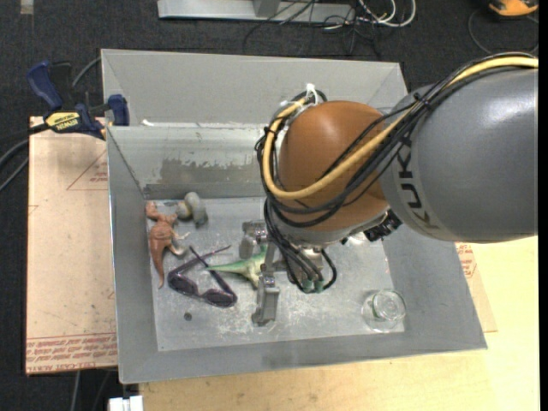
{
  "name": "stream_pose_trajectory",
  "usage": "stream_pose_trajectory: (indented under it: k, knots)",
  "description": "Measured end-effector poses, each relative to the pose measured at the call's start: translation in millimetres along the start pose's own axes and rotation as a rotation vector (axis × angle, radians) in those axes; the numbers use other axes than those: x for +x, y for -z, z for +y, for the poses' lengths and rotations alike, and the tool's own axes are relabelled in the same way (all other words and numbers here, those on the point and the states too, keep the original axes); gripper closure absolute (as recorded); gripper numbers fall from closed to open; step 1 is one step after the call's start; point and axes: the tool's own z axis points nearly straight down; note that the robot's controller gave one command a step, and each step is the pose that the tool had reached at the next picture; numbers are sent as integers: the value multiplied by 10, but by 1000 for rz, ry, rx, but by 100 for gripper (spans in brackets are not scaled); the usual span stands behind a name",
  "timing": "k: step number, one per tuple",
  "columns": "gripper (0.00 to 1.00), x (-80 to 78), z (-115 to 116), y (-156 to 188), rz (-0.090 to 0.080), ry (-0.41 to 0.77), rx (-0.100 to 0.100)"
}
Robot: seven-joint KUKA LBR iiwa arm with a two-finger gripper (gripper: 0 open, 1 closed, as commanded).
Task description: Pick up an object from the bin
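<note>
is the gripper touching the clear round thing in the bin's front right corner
Apart. The camera view shows bare bin floor between the gripper and the clear round thing.

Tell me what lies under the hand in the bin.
A green toy pokes out from under the hand, beside purple sunglasses. Its right end is covered by the hand, so its whole shape cannot be seen.
</note>
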Motion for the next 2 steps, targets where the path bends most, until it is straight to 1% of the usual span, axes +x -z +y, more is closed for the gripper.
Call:
stream_pose_trajectory:
  k: [1,2]
  knots:
    - [0,-18,-12,44,-8,-5,-1]
    - [0,-312,250,-1112,-7,10,-3]
